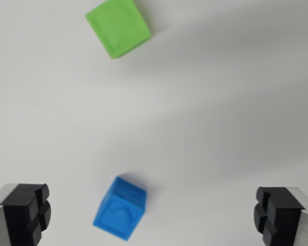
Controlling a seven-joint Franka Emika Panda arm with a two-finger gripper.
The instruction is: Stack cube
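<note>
Tool (153,215) status: my fingers are spread wide and hold nothing, with one black pad at each lower corner of the wrist view.

Left to right, the scene reads as follows. The left pad (28,212) sits at the wrist view's lower left, clear of any object. Next comes the green cube (119,26), far up at the top of the view, resting on the white counter (220,102) with its edges turned slightly off square. Below it, between my pads but left of their midline, the blue cube (120,208) rests on the counter, also rotated, with a raised arch-like mark on one face. The two cubes are well apart. The right pad (277,215) closes the view at the lower right.

Step in hand, by my judgement: approach for the first pick. Nothing is grasped and nothing is stacked.

Next move, by my judgement: shift toward the wrist view's left until the blue cube is centred between the pads, rotate the wrist to match its faces, then descend and close. The green cube then likely serves as the base.
</note>
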